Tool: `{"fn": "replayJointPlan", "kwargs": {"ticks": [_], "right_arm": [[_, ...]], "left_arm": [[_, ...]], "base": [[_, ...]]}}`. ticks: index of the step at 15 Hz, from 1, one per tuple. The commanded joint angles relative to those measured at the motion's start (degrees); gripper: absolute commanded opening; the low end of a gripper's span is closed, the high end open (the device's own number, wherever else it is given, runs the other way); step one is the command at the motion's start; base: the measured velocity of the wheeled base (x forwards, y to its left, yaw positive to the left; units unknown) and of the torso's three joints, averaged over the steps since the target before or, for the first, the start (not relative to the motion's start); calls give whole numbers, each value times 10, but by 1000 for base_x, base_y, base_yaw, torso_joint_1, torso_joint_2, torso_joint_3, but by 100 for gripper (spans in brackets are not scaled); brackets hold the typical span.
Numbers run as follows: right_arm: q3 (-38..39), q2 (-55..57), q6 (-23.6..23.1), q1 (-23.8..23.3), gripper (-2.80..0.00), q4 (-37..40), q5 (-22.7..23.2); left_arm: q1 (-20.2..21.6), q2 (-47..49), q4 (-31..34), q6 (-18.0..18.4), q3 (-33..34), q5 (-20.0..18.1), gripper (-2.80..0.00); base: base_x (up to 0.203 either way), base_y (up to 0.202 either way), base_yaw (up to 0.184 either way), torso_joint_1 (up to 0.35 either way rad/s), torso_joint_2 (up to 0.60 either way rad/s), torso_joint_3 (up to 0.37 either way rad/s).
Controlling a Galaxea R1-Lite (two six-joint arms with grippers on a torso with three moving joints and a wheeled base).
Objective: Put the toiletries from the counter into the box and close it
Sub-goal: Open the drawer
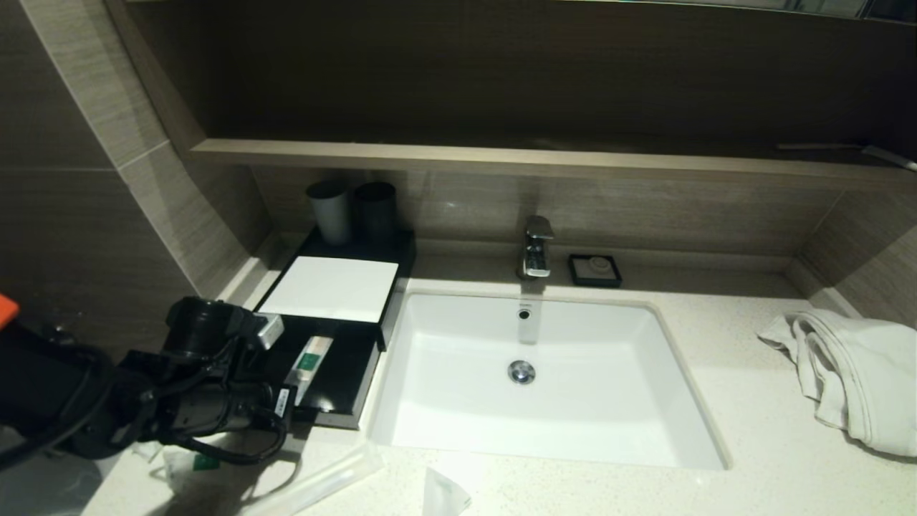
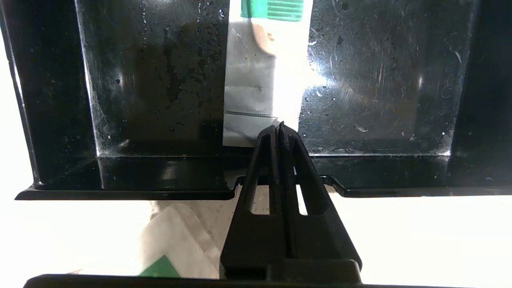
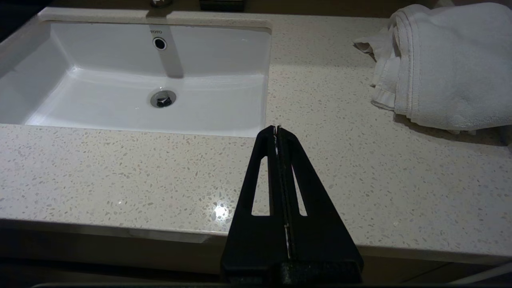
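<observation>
1. Where the drawer of the box (image 1: 337, 290) stands pulled out toward the near side, the left gripper (image 2: 281, 127) sits at its front edge, fingers (image 2: 267, 168) pressed together with nothing between them.
2. In the left wrist view the fingertips lie just at the near end of a packet (image 2: 262, 84) that rests flat on the glossy black drawer floor; whether they touch it I cannot tell.
3. That packet is a translucent white wrapper with a green mark, lying lengthwise in the drawer; the head view shows it at about the middle of the drawer's width.
4. The box keeps its white top panel over the far half; two dark cups (image 1: 352, 209) stand behind it by the wall.
5. Still on the tabletop (image 1: 774, 459), near the front edge on the left: a long thin packet (image 1: 315, 484), a short pouch (image 1: 443, 493) further right, and a green-marked pouch (image 1: 192, 462) under the left arm.
6. The last also shows in the left wrist view, below the drawer front (image 2: 172, 248).
7. The right gripper (image 3: 277, 128) hangs over the near right tabletop, fingers closed and empty, apart from everything.
8. Sink (image 1: 430, 373) mid-tabletop, faucet (image 1: 536, 247) and soap dish (image 1: 594, 270) behind it, white towel (image 1: 852, 376) far right.
</observation>
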Motion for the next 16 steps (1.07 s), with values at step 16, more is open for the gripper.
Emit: {"fn": "replayJointPlan", "kwargs": {"ticks": [16], "right_arm": [[0,0,0,0,-280,0,0]], "left_arm": [[0,-10,75,22,-14,0,-280]], "base": [[0,0,0,0,0,0]]}}
